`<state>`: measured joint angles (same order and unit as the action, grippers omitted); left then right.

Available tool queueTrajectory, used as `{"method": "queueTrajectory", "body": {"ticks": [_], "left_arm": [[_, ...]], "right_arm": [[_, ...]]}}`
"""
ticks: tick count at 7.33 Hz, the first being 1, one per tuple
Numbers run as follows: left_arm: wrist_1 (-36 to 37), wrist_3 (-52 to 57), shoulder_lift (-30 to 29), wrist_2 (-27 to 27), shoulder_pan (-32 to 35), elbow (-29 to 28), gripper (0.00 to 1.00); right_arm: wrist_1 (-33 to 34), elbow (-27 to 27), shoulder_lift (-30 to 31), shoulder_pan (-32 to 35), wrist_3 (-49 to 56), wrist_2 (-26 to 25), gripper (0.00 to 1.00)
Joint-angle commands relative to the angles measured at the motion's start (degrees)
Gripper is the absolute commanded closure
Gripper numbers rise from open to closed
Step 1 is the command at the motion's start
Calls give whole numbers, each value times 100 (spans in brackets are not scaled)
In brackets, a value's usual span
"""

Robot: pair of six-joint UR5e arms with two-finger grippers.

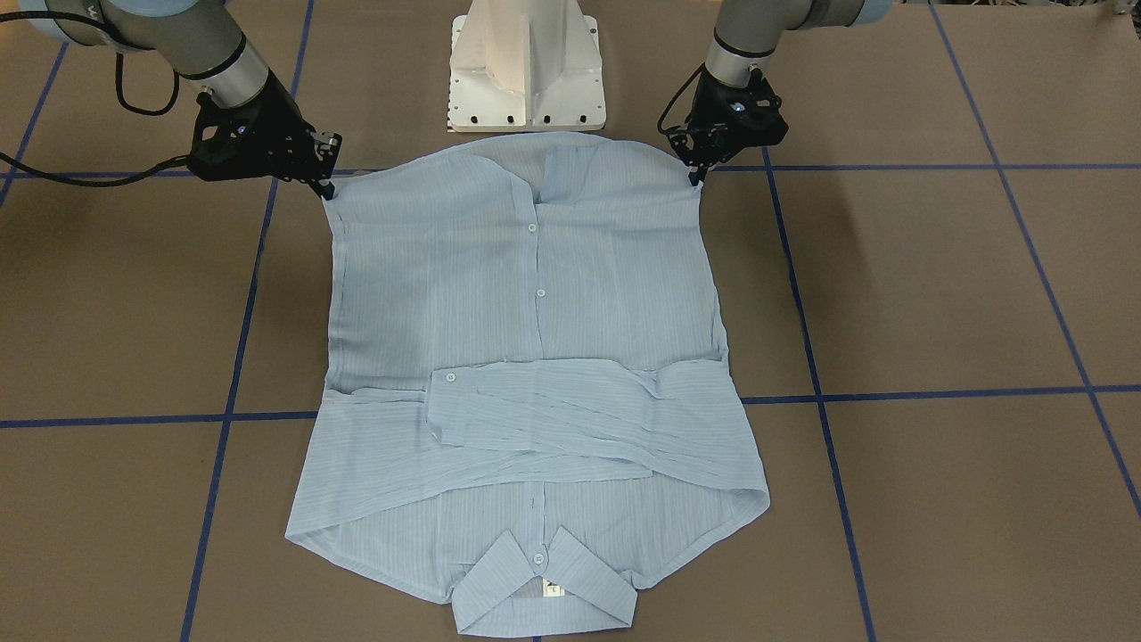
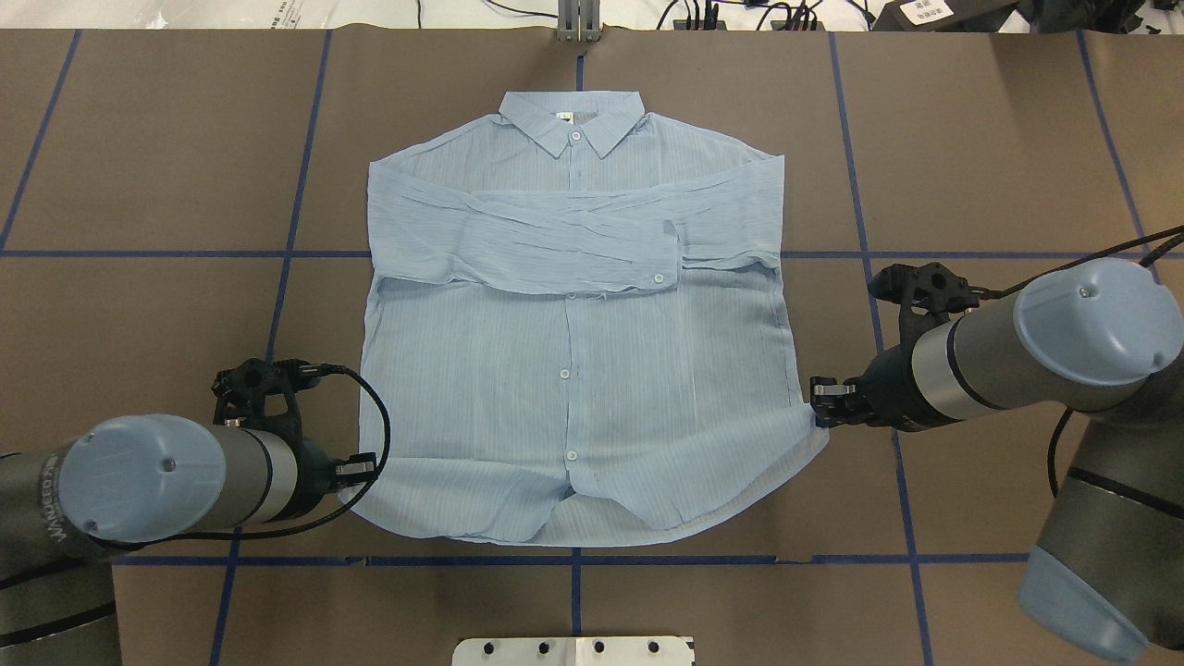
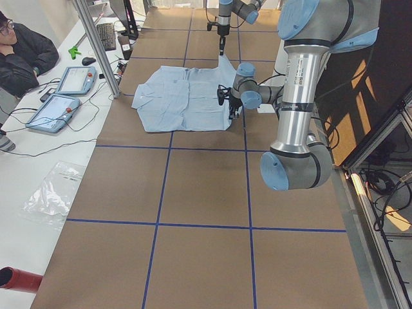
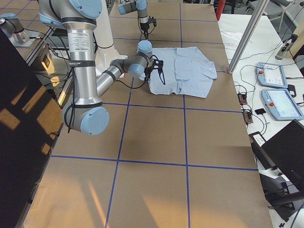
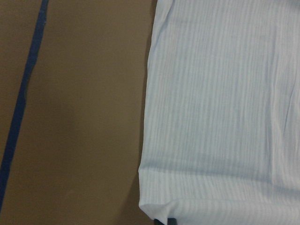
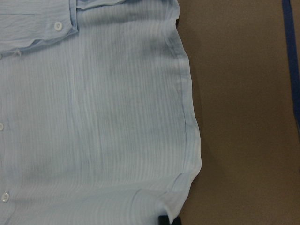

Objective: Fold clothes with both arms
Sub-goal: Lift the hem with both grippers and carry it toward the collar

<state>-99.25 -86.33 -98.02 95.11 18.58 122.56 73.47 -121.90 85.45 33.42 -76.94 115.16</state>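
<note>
On the counter point(image 2: 139, 139), the shirt point(image 2: 573, 370) lies flat with its 2 sleeves point(image 2: 555, 240) folded across the chest, while the left gripper point(image 2: 365, 469) and right gripper point(image 2: 818, 403) each pinch a hem corner, hem-to-collar fold apparently remaining.

table point(image 2: 139, 324) open beside shirt point(image 2: 573, 370), pedestal point(image 1: 526, 71) near hem point(image 1: 499, 145)

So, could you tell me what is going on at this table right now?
A light blue striped shirt is being folded; it lies flat, buttoned front up, on the brown table. Its sleeves are already folded across the chest, and the collar points away from the robot. The left claw and the right claw each appear to pinch a corner of the near hem. The bottom-up fold is not yet made.
</note>
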Motion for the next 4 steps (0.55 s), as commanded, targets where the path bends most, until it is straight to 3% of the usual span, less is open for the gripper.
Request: {"method": "queueTrajectory", "body": {"ticks": [1, 4], "left_arm": [[-7, 29, 2, 78, 22, 5, 100], [-60, 38, -41, 298, 224, 40, 100]], "right_arm": [[1, 9, 7, 270, 39, 269, 100], [1, 18, -45, 595, 100, 639, 100]]}}
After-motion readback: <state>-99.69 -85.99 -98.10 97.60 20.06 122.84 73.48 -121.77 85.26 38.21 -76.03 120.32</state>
